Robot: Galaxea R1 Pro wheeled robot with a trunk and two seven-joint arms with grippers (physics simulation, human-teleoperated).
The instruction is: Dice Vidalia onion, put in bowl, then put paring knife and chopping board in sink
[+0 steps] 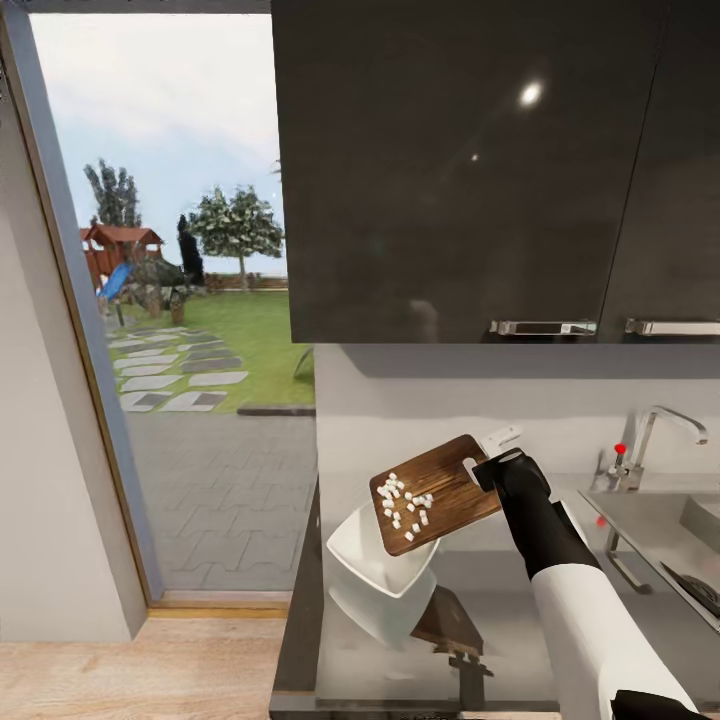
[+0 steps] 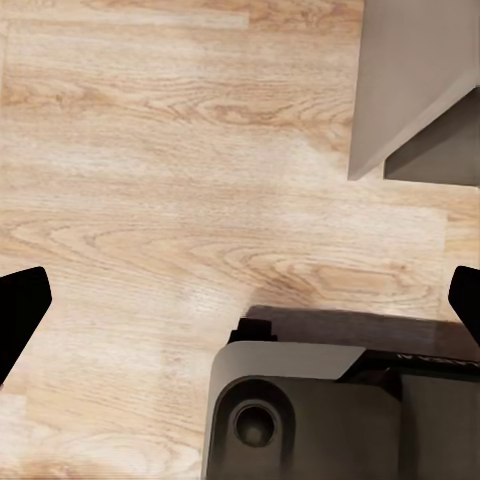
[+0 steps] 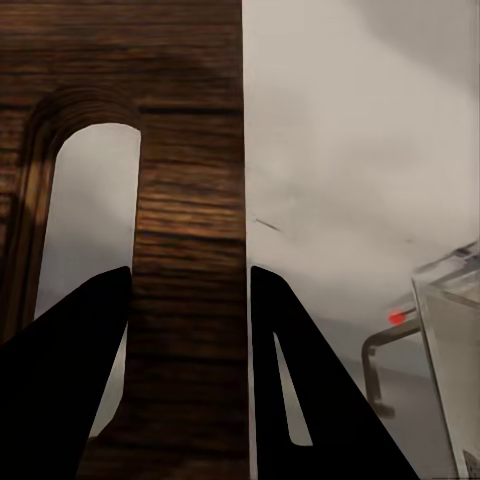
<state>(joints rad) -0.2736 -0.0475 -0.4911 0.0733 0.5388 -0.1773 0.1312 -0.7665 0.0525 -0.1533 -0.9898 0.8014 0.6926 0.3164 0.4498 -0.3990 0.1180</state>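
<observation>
White and squarish, the bowl [image 1: 378, 560] sits tilted on your glossy grey table [image 1: 520, 640], its open side turned up toward the chopping board [image 1: 437, 492], and its shape is mirrored in the table surface beneath it. Nothing can be made out inside the bowl. The diced onion [image 1: 404, 501], a scatter of small white cubes, lies on the face of the board, gathered toward its lower end. That lower end hangs just over the bowl's rim, while the end with the slot-shaped handle hole is raised, so the board slopes down toward the bowl. Your right claw [image 1: 487, 466] has that raised end: in the right wrist view the two dark fingers [image 3: 70, 380] sit on either side of the strip of wood between the handle slot and the board's edge [image 3: 190, 250], clamped against it. The right arm reaches up from the lower right of the head view, white sleeve then black wrist, angled toward the wall under the black upper cabinets [image 1: 450, 170]. To the right lies the steel sink [image 1: 660, 540] with its tap [image 1: 660, 430]; a dark shape lies near its near edge, too unclear to name. Your left claw [image 2: 240, 300] points down at the wood-plank floor [image 2: 170, 170], its fingertips at the two sides of the wrist view, spread wide and holding nothing.
</observation>
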